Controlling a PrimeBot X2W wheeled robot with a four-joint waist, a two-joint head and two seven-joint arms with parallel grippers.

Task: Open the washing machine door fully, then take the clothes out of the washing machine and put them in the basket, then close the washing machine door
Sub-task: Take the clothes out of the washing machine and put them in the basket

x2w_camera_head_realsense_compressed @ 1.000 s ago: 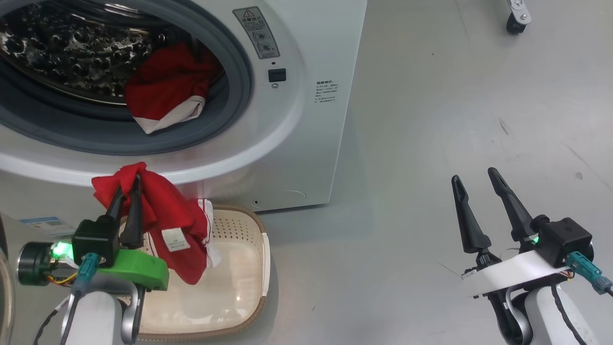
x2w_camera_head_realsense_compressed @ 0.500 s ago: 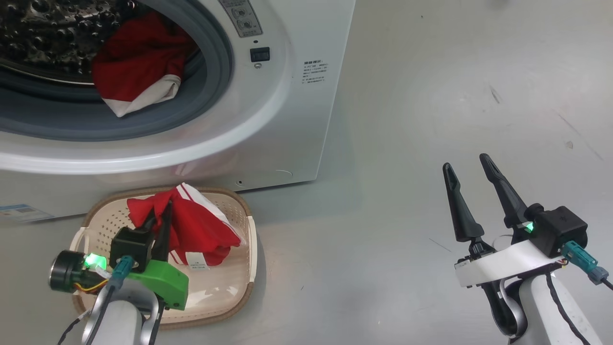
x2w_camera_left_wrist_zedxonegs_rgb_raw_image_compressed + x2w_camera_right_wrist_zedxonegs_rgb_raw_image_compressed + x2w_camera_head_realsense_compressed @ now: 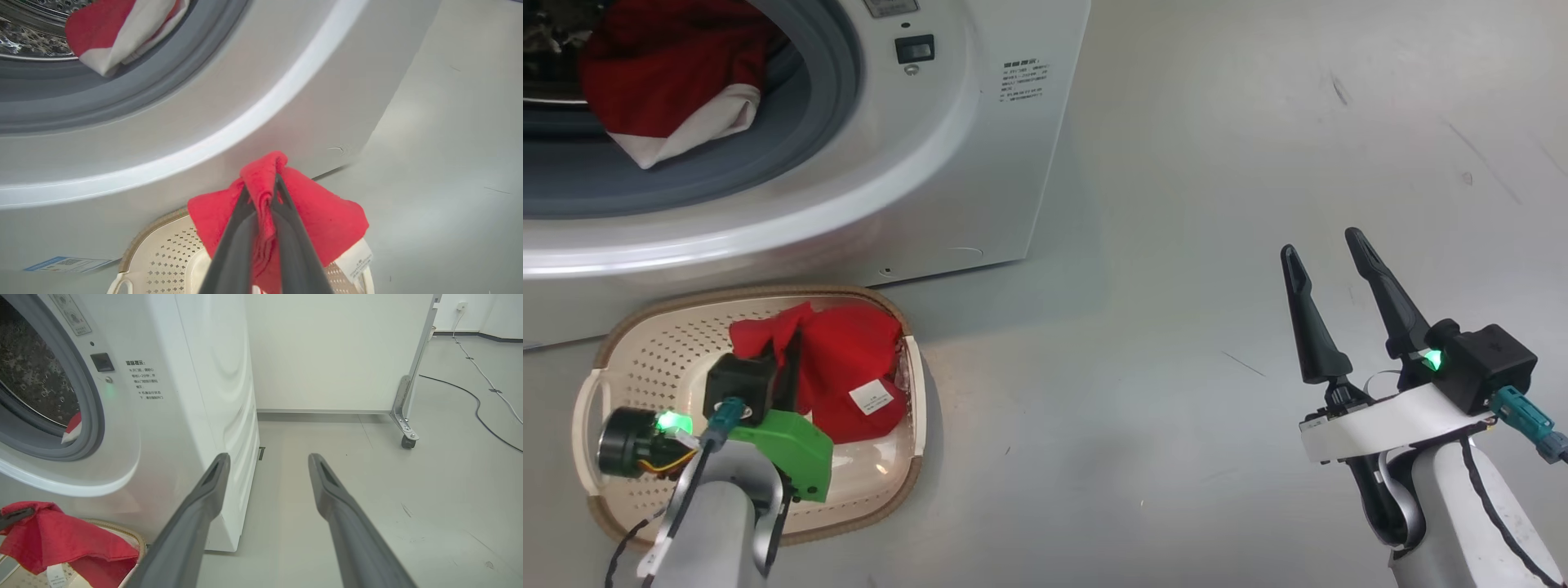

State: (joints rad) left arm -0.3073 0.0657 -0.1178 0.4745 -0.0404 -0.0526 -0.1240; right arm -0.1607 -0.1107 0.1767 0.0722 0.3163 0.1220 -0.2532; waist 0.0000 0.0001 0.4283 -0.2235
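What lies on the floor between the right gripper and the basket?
Nothing: the head view shows just bare grey floor, with faint scuffs, between the right gripper and the basket.

In the head view the washing machine [image 3: 980,163] walls off nine to twelve o'clock, its base just beside the back rim of the basket [image 3: 670,306] at seven o'clock, whose right half is heaped with the clothes [image 3: 849,359] pinched in the left gripper [image 3: 261,185]. The drum mouth at eleven o'clock stands open, a second red garment [image 3: 662,82] lying across its lower grey seal [image 3: 727,184]. From one to five o'clock open floor [image 3: 1176,204] surrounds the spread right gripper [image 3: 1321,242]; its wrist view shows a castered frame leg [image 3: 404,428] and a cable [image 3: 470,392] well off at two o'clock.
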